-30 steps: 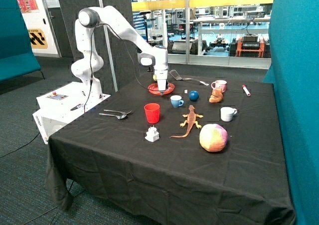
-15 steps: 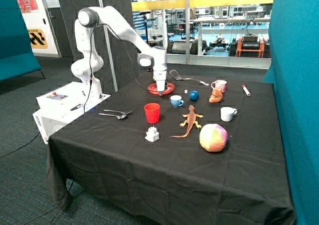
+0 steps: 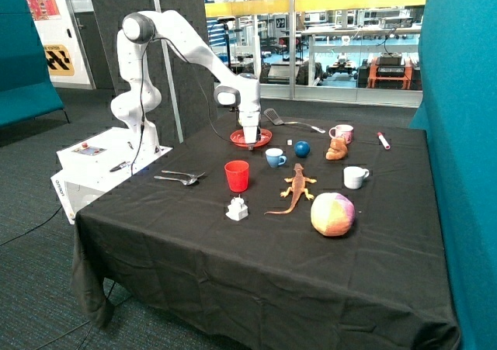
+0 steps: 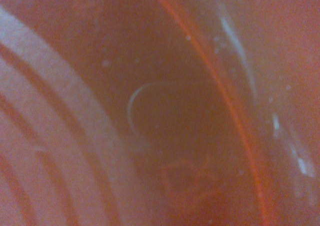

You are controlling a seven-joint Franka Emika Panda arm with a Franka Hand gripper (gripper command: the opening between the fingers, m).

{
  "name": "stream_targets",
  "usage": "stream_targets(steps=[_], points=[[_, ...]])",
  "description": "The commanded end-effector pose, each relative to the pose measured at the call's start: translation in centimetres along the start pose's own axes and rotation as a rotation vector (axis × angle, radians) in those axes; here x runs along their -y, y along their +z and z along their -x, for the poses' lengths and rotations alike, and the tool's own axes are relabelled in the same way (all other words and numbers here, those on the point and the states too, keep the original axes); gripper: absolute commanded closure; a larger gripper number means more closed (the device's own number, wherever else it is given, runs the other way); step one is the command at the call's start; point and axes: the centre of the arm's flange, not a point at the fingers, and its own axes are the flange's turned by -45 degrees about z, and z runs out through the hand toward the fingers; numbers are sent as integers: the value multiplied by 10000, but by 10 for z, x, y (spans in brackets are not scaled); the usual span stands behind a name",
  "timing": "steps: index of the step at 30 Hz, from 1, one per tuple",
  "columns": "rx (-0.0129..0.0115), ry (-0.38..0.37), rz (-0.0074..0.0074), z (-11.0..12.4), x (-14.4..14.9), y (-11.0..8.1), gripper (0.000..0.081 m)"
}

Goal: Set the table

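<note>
The table [image 3: 256,257] has a black cloth over it. On its far side, near the robot, lies a red plate [image 3: 262,139]. My gripper [image 3: 250,143] points straight down at this plate, at or just above its surface. In the wrist view the red plate [image 4: 210,136] fills the whole picture from very close, with pale ring marks across it. A red cup [image 3: 237,175] stands upright nearer the table's middle. Two pieces of metal cutlery [image 3: 178,178] lie toward the robot's pedestal side. A blue cup [image 3: 274,157] stands beside the plate.
A spatula [image 3: 273,117] lies behind the plate. Also on the cloth are a blue ball [image 3: 302,148], a pink mug [image 3: 341,133], a brown toy [image 3: 336,150], a white cup [image 3: 355,177], an orange lizard [image 3: 296,188], a coloured ball [image 3: 332,213], a small white object [image 3: 237,209] and a marker [image 3: 383,140].
The arm's wrist has shifted slightly over the red plate, and the gripper tip stays at the plate. Nothing else on the table has moved.
</note>
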Motion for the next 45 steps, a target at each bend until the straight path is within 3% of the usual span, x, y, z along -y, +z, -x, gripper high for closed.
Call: stream_targets(steps=[1,3,6,45], points=[[57,63,11,-3,0,2,615],[57,71,11,-3,1,1,745],[57,93,11,-4,1,1,800],[57,128,12,0,2,3,808]])
